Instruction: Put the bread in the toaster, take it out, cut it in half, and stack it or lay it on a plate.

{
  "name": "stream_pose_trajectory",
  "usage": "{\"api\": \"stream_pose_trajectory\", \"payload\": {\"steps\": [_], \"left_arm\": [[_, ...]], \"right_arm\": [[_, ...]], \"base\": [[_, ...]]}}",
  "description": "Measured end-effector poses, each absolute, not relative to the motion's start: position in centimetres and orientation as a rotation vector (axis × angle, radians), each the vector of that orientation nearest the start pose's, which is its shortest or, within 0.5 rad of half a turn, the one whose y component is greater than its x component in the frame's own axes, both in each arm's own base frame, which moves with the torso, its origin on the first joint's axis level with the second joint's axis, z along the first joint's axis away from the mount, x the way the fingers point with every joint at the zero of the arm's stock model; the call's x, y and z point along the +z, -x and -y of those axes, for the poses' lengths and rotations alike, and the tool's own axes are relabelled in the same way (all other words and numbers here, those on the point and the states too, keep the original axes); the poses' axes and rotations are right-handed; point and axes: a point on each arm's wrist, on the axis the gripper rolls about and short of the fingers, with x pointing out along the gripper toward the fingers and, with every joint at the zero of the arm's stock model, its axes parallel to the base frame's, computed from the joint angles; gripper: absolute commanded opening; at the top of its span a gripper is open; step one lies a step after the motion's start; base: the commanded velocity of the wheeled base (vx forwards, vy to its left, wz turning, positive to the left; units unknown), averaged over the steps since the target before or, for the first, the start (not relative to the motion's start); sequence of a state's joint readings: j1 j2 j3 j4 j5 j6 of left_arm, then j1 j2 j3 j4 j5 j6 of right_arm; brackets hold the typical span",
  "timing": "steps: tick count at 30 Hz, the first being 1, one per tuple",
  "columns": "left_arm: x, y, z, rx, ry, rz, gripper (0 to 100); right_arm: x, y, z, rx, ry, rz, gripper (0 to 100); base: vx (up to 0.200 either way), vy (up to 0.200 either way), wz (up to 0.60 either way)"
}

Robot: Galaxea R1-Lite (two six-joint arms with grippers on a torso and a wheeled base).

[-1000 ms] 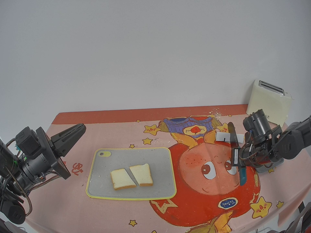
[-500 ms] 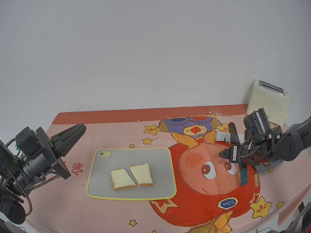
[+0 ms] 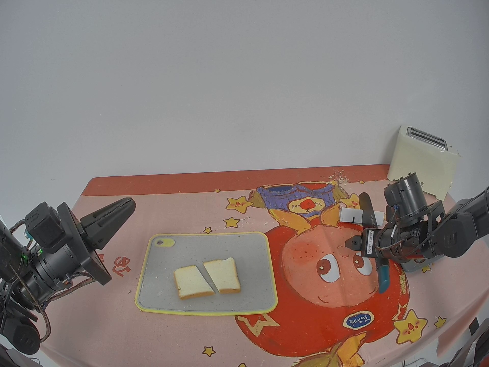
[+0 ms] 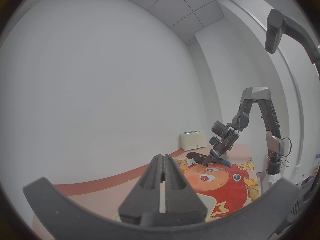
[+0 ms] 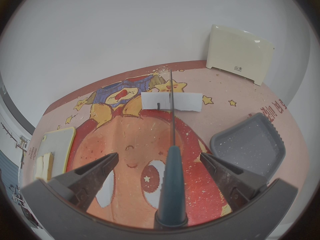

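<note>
Bread (image 3: pixel 192 281), already cut into two halves, lies flat on a grey cutting board (image 3: pixel 163 281) with a yellow rim. The halves sit side by side at the board's middle with a thin slanted gap between them, cut edges facing each other. The board rests on the left half of a table under a pink cloth (image 3: pixel 305 322) printed with a large red cartoon figure and yellow stars.

Left gripper (image 3: pixel 128 204): raised above the table's left edge, well apart from the board. Its jaws are pressed together with nothing between them, and it points toward the back of the table.

Right gripper (image 5: pixel 158 155): low over the right side of the cloth, above the cartoon's eyes, jaws spread wide. A knife (image 5: pixel 172 184) with a teal handle lies between the two fingers, and clear gaps on both sides show that it touches neither. Its dark blade runs away from the gripper toward the back of the table and crosses a small white block (image 5: pixel 186 101) there. Whether the blade sits in a slot of the block cannot be told.

A shallow grey tray (image 5: pixel 250 147) with a ribbed edge sits just beside the right finger, on the side toward the table's right edge. A cream toaster (image 3: pixel 423 161) stands upright at the back right corner against the white wall, well apart from the bread, with its slots facing up.
</note>
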State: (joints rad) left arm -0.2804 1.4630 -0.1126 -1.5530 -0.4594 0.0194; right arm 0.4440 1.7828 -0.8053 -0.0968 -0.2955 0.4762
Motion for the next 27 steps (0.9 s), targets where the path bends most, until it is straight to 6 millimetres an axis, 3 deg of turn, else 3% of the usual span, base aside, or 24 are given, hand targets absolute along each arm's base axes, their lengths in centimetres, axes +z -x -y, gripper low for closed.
{"api": "stream_pose_trajectory", "payload": {"steps": [6, 12, 17, 25, 26, 27], "left_arm": [[16.0, -16.6, 5.8, -0.734, -0.031, 0.188, 0], [15.0, -16.4, 5.8, -0.733, 0.011, 0.118, 0], [14.1, -16.4, 5.9, -0.743, 0.123, 0.012, 0], [12.9, -16.0, 7.0, -0.802, 0.227, -0.106, 0], [12.7, -16.1, 7.1, -0.807, 0.233, -0.12, 0], [12.5, -16.2, 7.2, -0.81, 0.236, -0.132, 0]], "right_arm": [[13.7, -25.1, -11.7, -0.027, -0.122, -0.735, 100], [18.1, -20.7, -13.9, 0.169, -0.127, -0.592, 100], [19.2, -18.7, -14.8, 0.32, -0.15, -0.582, 100], [19.5, -18.6, -17.1, 0.573, -0.288, -0.625, 100], [19.5, -18.8, -17.6, 0.602, -0.3, -0.627, 0], [19.5, -19.1, -17.9, 0.616, -0.306, -0.629, 0]], "base": [[0.0, 0.0, 0.0], [0.0, 0.0, 0.0], [0.0, 0.0, 0.0], [0.0, 0.0, 0.0], [0.0, 0.0, 0.0], [0.0, 0.0, 0.0]]}}
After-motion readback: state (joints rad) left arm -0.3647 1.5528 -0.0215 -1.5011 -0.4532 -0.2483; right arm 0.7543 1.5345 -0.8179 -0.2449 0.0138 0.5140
